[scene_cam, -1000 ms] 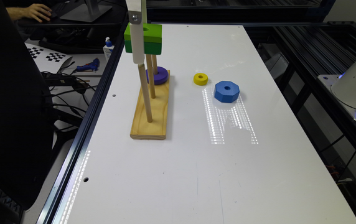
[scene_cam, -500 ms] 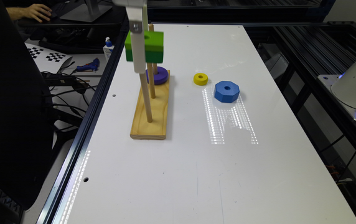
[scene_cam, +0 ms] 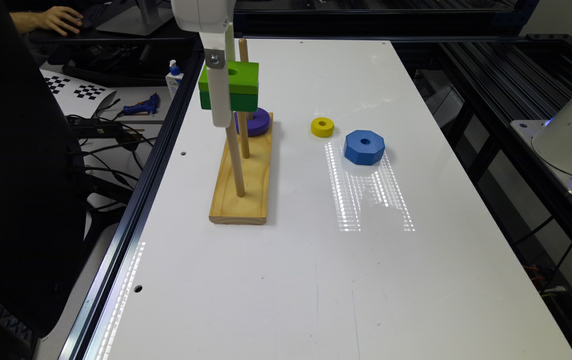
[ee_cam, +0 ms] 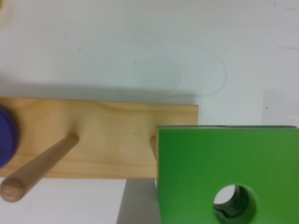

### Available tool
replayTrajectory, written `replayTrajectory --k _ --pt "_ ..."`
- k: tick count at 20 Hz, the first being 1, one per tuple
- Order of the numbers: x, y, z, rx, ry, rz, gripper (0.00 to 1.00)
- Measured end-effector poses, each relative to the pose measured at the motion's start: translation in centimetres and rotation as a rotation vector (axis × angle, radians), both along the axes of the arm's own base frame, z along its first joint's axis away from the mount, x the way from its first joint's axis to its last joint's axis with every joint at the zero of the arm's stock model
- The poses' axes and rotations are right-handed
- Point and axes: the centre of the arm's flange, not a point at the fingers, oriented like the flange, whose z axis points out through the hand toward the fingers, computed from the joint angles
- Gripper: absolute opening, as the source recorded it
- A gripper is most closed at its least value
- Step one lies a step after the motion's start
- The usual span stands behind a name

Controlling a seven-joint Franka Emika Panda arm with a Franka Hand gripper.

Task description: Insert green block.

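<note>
The exterior view looks down the surface (scene_cam: pixel 316 275) from high up; the wrist view looks straight down, close; both show the wooden base (scene_cam: pixel 243 185) (ee_cam: pixel 112 135).

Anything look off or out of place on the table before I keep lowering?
Nothing stands out. The green block hangs level in the gripper by the near peg of the wooden base. The purple ring lies on the base's far end. The yellow ring and blue octagon lie flat on the white table.
</note>
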Motion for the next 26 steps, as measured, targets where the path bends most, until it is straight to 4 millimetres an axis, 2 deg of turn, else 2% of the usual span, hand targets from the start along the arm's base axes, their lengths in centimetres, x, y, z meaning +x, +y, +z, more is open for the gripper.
replayTrajectory --k 8,12,26 --pt "0.0 -0.02 -0.14 -0.002 0.002 0.001 0.0" --pt "0.12 -0.01 -0.84 -0.003 0.006 0.002 0.0" --pt "0.18 -0.22 -0.84 -0.006 0.005 0.0 0.0"
